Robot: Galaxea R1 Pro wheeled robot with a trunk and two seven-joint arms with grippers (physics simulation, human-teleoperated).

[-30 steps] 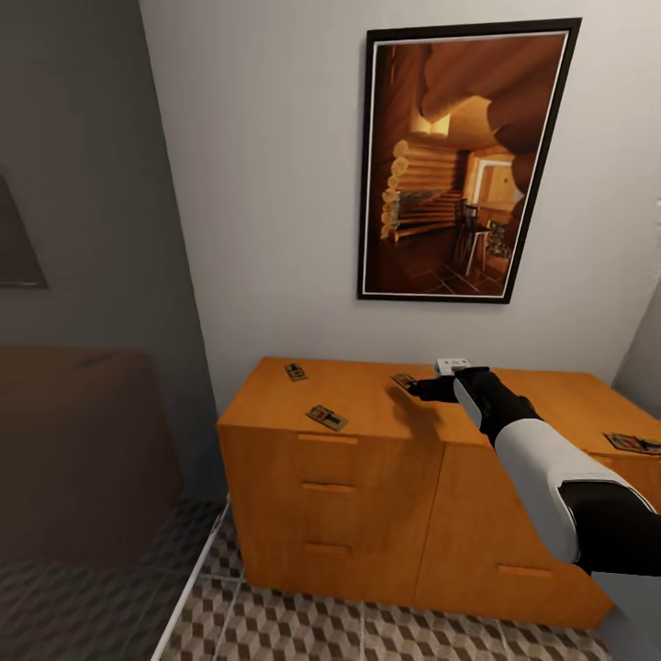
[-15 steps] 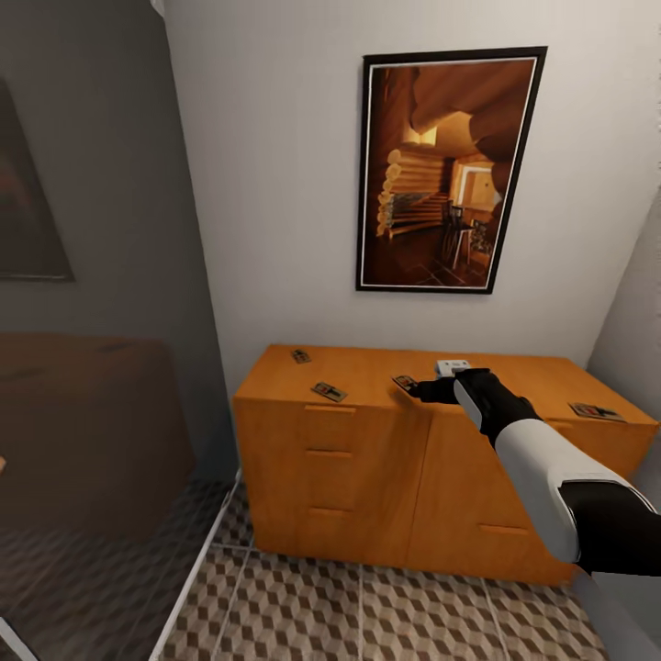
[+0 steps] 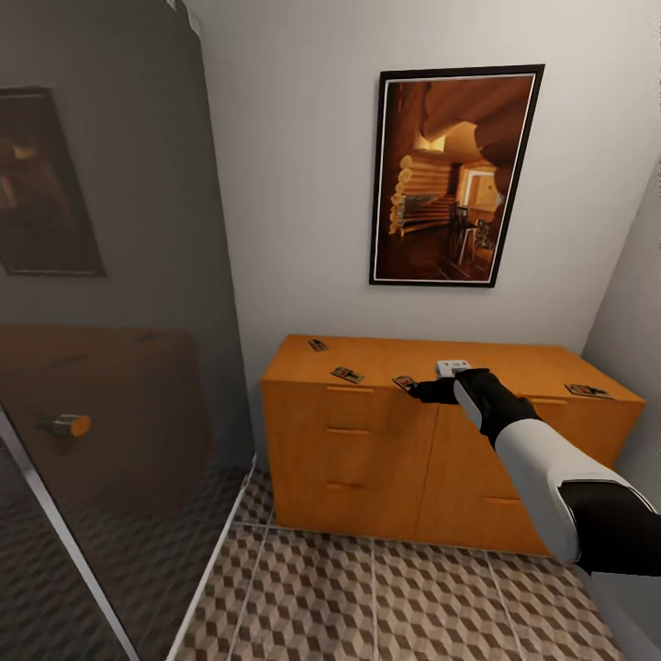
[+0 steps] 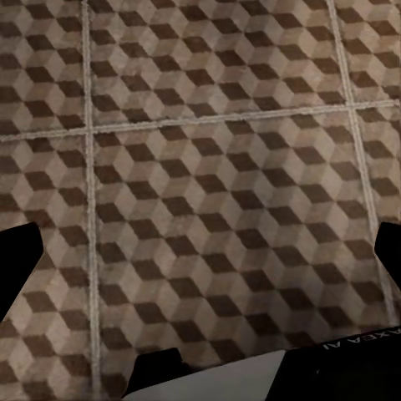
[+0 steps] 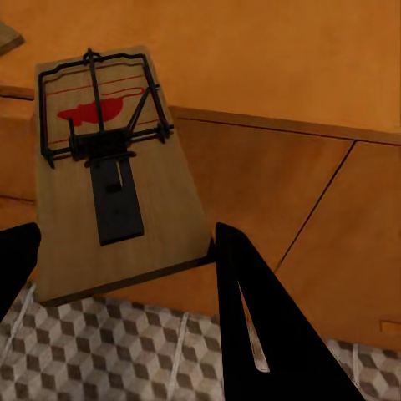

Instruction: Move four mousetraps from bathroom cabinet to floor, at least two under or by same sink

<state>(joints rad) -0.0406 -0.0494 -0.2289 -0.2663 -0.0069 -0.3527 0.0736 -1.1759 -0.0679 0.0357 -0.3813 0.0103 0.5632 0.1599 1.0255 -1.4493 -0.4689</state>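
Observation:
In the head view my right gripper [image 3: 410, 386] is shut on one mousetrap [image 3: 403, 382], held level with the front edge of the orange-brown cabinet [image 3: 367, 450]. The right wrist view has this tan mousetrap [image 5: 109, 192] clamped between my black fingers [image 5: 259, 326], off the cabinet top, with the bathroom floor [image 5: 125, 359] below it. Three other mousetraps lie on the cabinet top: one at the back left [image 3: 318, 345], one near the front left [image 3: 347, 374], one at the far right [image 3: 588, 391]. My left gripper [image 4: 200, 259] is open over bare cube-patterned bathroom floor [image 4: 209, 150].
A dark glass panel [image 3: 110, 321] with an orange-tipped handle [image 3: 69, 424] stands at the left. A framed picture [image 3: 454, 174] hangs above the cabinet. A grey wall [image 3: 638, 321] closes in at the right. Tiled floor [image 3: 386, 597] stretches before the cabinet.
The camera has drawn back from the cabinet and the whole picture has shifted. The held mousetrap, earlier over the cabinet top, is now at its front edge, still in my right gripper.

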